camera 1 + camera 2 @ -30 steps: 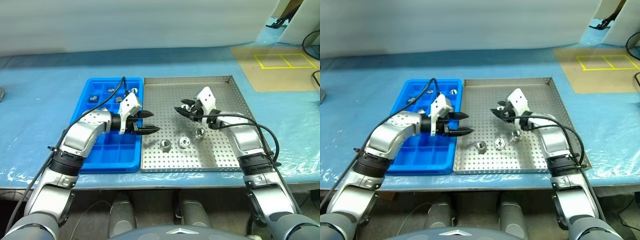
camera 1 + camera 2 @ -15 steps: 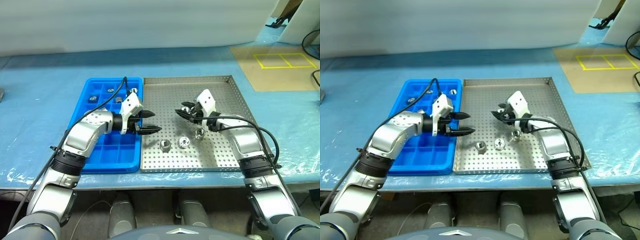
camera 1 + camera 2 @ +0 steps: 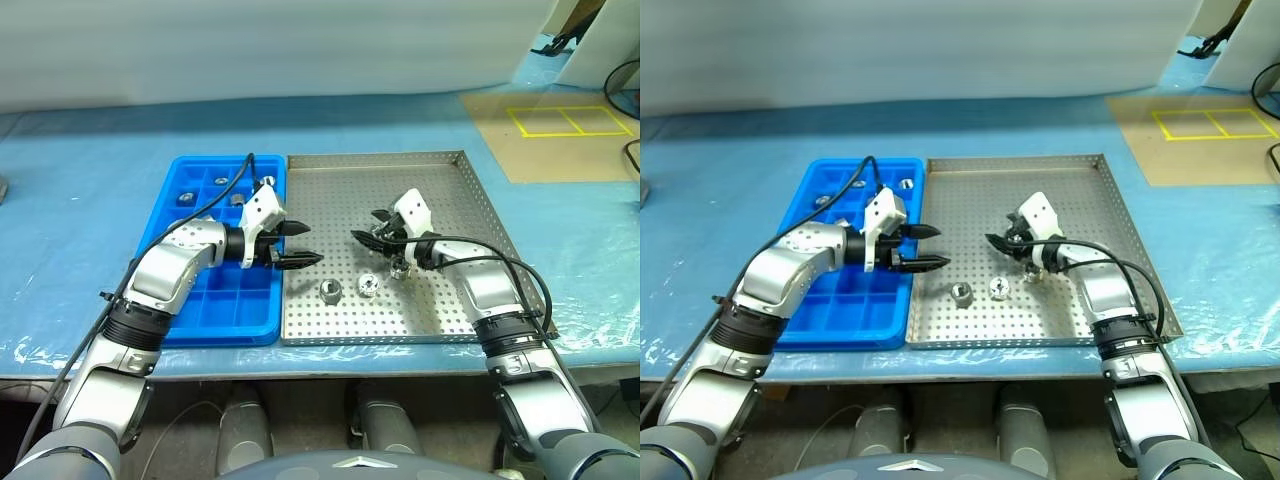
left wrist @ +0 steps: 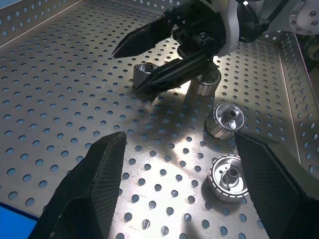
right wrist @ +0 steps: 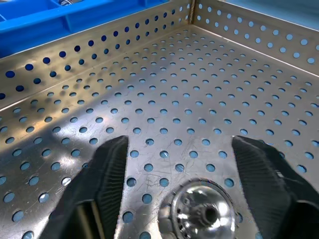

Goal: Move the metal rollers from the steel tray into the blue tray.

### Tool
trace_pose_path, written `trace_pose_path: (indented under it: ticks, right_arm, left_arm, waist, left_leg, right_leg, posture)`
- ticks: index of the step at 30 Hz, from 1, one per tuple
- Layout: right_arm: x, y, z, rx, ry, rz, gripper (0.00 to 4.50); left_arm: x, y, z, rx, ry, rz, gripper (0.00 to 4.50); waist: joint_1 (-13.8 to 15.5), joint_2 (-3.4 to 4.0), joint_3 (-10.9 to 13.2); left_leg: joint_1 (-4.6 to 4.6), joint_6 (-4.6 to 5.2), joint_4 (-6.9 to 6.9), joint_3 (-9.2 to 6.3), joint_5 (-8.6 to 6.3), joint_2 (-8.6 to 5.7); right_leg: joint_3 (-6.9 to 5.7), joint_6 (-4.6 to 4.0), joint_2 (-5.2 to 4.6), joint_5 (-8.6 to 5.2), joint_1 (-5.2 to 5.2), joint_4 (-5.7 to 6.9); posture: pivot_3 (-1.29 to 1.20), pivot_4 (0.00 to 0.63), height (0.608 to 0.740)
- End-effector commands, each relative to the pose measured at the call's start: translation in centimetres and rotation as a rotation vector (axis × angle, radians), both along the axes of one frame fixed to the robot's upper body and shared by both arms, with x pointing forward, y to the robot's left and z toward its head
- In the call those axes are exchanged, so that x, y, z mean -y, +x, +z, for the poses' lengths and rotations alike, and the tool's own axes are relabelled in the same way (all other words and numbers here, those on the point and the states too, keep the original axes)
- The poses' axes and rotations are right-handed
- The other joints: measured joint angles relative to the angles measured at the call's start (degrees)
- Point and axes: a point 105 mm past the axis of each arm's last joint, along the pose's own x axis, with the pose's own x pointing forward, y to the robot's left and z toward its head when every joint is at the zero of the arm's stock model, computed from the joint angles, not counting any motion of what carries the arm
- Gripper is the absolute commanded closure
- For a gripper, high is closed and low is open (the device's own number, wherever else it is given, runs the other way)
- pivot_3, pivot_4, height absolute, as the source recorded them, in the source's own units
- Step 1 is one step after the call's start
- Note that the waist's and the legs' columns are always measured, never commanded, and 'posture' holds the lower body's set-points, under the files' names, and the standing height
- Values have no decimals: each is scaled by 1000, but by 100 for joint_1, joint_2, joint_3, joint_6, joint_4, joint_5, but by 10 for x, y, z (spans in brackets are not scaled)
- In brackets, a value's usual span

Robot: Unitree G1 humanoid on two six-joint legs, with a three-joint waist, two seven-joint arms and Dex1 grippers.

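Observation:
The steel tray (image 3: 450, 185) holds several metal rollers. Two of them (image 3: 330, 290) (image 3: 368, 286) lie near its front edge and a third (image 3: 400, 266) sits beside my right wrist. My right gripper (image 3: 363, 226) stands open and low over the tray floor. A roller (image 5: 202, 214) rests on the perforated floor between its spread fingers (image 5: 102, 184), untouched. In the left wrist view that roller (image 4: 143, 71) sits by the right gripper's lower finger. My left gripper (image 3: 310, 244) is open and empty, hovering at the seam between the blue tray (image 3: 215, 310) and the steel tray, pointing at the right gripper.
Several rollers (image 3: 237, 199) sit in the far compartments of the blue tray. Both trays lie on a blue plastic-covered table (image 3: 80, 230). A brown board with yellow tape (image 3: 565, 125) lies at the far right.
My right gripper has sunk toward the steel tray floor and opened, letting go of the roller it held. The left arm has stayed still.

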Motion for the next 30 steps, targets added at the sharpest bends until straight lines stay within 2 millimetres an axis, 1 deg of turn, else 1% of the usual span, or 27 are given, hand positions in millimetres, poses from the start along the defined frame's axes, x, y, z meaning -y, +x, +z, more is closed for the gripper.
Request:
trace_pose_path:
  ticks: [1, 4, 5, 6, 8, 10, 12, 15, 19, 21, 25, 26, 28, 30]
  right_arm:
    - [-1, 4, 20, 65, 28, -10, 160]
    - [2, 7, 26, 96, 25, -33, 160]
    - [5, 8, 30, 120, -8, -40, 160]
    - [7, 7, 35, 141, -36, -32, 160]
    - [2, 0, 56, 174, 7, 15, 160]
    - [3, -8, 80, 215, 45, 44, 160]
    - [7, -15, 92, 248, 32, 63, 160]
    - [14, -27, 100, 259, 17, 78, 160]
    - [31, -40, 99, 239, -12, 51, 160]
    - [36, -54, 93, 197, -21, 64, 160]
    - [32, -100, 70, 48, -32, 179, 160]
    - [31, -109, 65, 17, -34, 199, 160]
    - [30, -119, 59, -20, -39, 208, 160]
    - [32, -117, 56, -6, -44, 152, 160]
  left_arm:
    - [5, -1, 9, 48, 4, -37, 852]
    - [11, -2, 4, 48, 25, -65, 852]
    - [14, 2, 2, 35, 35, -62, 852]
    - [15, 9, -2, 47, 65, -47, 852]
    - [19, 18, -5, 57, 93, -47, 852]
    - [28, 15, 1, 42, 70, -108, 852]
    - [34, 11, 5, 16, 59, -165, 852]
    - [40, 7, 9, 3, 88, -247, 852]
    - [41, -9, 8, 11, 154, -408, 852]
    - [36, -14, 2, -2, 209, -468, 852]
    - [31, -8, -12, 5, 322, -509, 852]
    - [30, -7, -16, 13, 344, -517, 852]
    - [30, -5, -20, 17, 362, -530, 852]
    - [40, 2, -23, 36, 353, -504, 852]
  waist:
    - [1, 0, 0]
    - [3, 0, 0]
    - [3, 0, 0]
    - [6, 0, 0]
    - [22, 2, 2]
    - [13, 2, 2]
    - [12, 1, 2]
    - [17, 1, 2]
    - [15, 2, 2]
    - [12, 2, 2]
    - [13, 5, 0]
    - [13, 6, 0]
    - [-10, 5, 0]
    - [-31, 5, 0]
  left_leg:
    - [0, 0, 0, 0, 0, 0]
    - [-1, 0, 0, 0, 0, -1]
    - [-1, 0, 0, 0, 0, -1]
    - [-1, 0, 0, 0, 0, -1]
    - [-4, 0, 1, 0, 0, -2]
    - [-4, 1, 1, 0, 0, -3]
    - [-4, 2, -5, 0, -1, -4]
    - [-2, 2, -21, 2, 0, -4]
    - [4, 3, -46, 7, -1, -7]
    - [6, 4, -60, 12, -1, -9]
    - [15, 4, -80, 19, 0, -9]
    - [17, 5, -80, 19, -1, -9]
    - [29, 9, -79, 20, -4, -9]
    - [41, 12, -74, 37, -6, -14]
  right_leg:
    - [0, 0, 0, 0, 0, 0]
    - [0, 0, -1, 0, 0, -1]
    - [0, 0, -1, 0, 0, -1]
    - [0, 0, -1, 0, 0, -1]
    - [0, 1, -2, 0, 0, -1]
    - [1, 2, -1, 0, 1, -2]
    - [2, 2, -1, 0, 0, -10]
    - [2, 1, 0, 1, 3, -26]
    - [2, 1, 0, 2, 10, -52]
    - [4, 1, 0, 2, 10, -63]
    - [5, 2, 1, 1, 12, -72]
    - [5, 3, 1, 0, 15, -74]
    - [5, 5, 0, -1, 30, -80]
    - [26, 15, -2, 4, 32, -79]
  posture:
    - [-197, 150, 740]
    - [-197, 150, 740]
    - [-197, 150, 740]
    - [-198, 150, 740]
    - [-204, 150, 740]
    - [-216, 150, 740]
    - [-224, 150, 740]
    - [-242, 150, 740]
    - [-280, 150, 740]
    - [-302, 150, 740]
    - [-354, 150, 740]
    - [-354, 150, 740]
    - [-373, 150, 740]
    - [-395, 150, 740]
